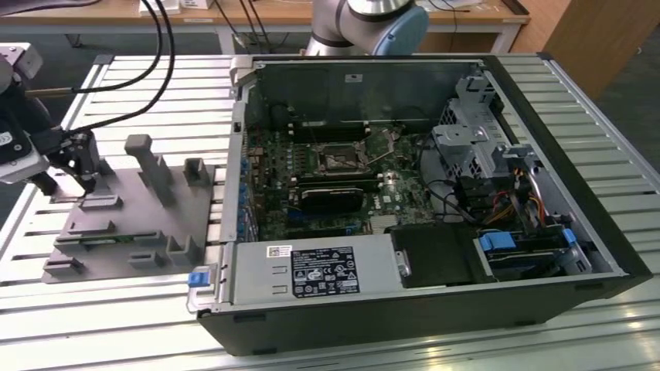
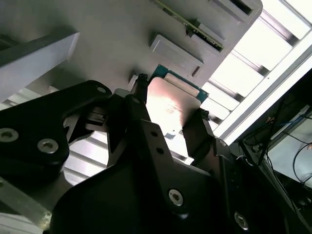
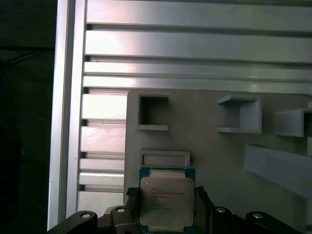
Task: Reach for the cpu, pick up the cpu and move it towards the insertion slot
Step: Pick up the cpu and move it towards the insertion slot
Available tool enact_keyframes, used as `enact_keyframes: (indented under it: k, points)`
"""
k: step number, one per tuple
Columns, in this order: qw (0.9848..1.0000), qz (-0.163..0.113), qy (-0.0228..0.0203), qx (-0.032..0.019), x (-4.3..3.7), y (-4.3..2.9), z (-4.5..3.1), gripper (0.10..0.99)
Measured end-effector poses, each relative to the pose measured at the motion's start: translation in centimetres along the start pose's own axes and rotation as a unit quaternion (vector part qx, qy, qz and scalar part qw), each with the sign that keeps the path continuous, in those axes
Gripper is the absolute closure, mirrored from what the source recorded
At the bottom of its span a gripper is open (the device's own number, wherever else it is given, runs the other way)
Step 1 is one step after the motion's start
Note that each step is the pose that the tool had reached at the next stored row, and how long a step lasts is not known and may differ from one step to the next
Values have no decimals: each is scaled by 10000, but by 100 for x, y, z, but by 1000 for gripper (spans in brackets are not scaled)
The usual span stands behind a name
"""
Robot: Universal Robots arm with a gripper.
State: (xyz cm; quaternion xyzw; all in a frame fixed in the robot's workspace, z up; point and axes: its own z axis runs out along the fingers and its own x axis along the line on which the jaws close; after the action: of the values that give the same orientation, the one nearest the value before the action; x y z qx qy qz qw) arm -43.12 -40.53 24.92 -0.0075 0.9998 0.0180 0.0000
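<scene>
- Far on the exterior view's left, the tool (image 1: 70, 188) hangs low over the grey fixture (image 1: 134, 224) on the slatted desk (image 1: 103, 309).
- In both wrist views its fingers (image 2: 195, 134) are clamped on opposite edges of the cpu (image 3: 163, 200). The silvery top and green rim show, just beside a small rectangular frame (image 3: 164, 158) on the fixture. Lifted clear or not, I can't tell.
- Off to the right stands the open computer case (image 1: 577, 232). The insertion slot (image 1: 338, 158) sits on its motherboard, well apart from the chip.
</scene>
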Motion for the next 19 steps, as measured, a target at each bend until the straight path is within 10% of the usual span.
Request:
enact_keyframes:
  k: [19]
  points:
    - [10000,0,0,0,0,14,-379,545]
